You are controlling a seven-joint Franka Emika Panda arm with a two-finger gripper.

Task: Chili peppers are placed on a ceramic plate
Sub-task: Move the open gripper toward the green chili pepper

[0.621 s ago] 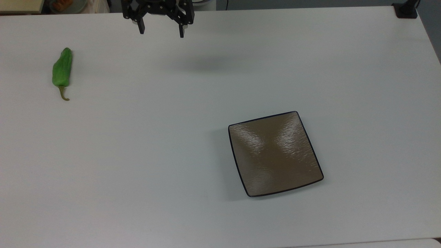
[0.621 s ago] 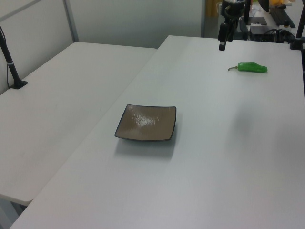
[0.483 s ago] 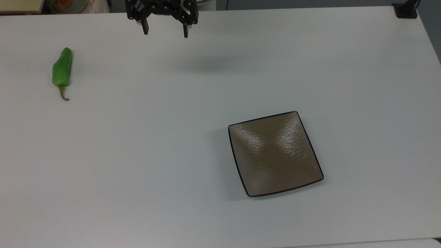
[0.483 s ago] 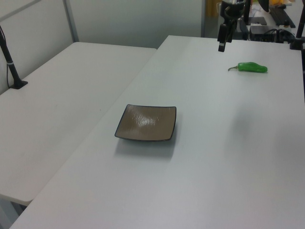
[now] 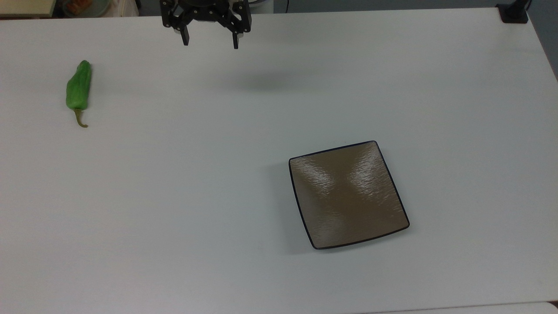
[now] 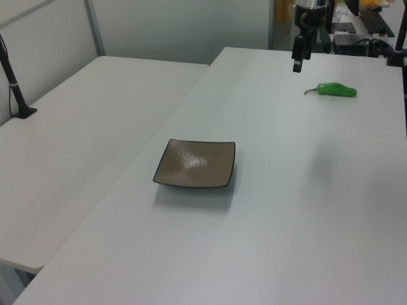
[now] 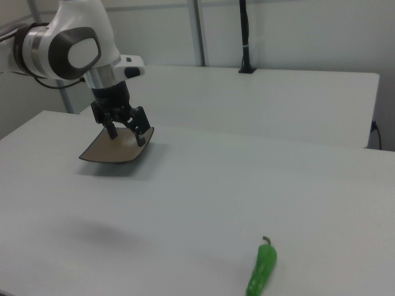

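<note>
gripper hovers at the far edge, pepper untouched

in the top view, going near to far: the ceramic plate (image 5: pixel 348 195) sits bare on the white worktop (image 5: pixel 196 196), toward the near right, nothing on it. farther off, by the top view's left edge, the chili peppers (image 5: pixel 79 90) are a single green pod lying flat on the worktop, stem toward the near side, well apart from the plate. at the far edge hangs the gripper (image 5: pixel 211 43), fingers spread wide with nothing between them, held above the worktop with its shadow below.

over the last half second the gripper has barely moved. it hangs well away from the pepper, so the pickup has not begun; reaching over the pod is still to come.
</note>
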